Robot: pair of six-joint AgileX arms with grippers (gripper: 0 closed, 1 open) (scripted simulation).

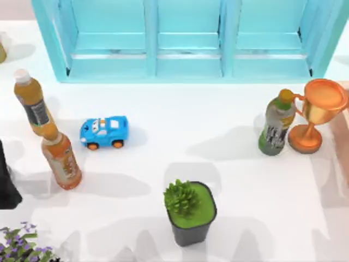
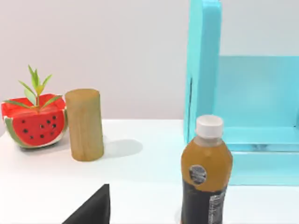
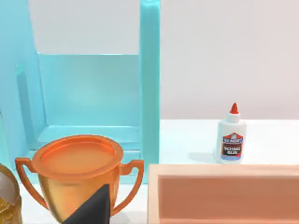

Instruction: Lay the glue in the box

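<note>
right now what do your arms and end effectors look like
Little of them shows. The left arm is a plain black shape at the top view's left edge. Each wrist view shows a matte black wedge of its end effector, left and right. No cables or markings visible.

Open white table (image 1: 218,114) mid-scene; trophy (image 1: 316,112) and green bottle (image 1: 277,124) crowd the right, while the glue (image 3: 231,139) seemingly stands unobstructed behind the box (image 3: 224,193).

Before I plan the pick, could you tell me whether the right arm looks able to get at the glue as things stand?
Probably yes. In the right wrist view the glue stands upright on bare table beyond the box, with nothing crowding it; the trophy sits off to one side.
</note>
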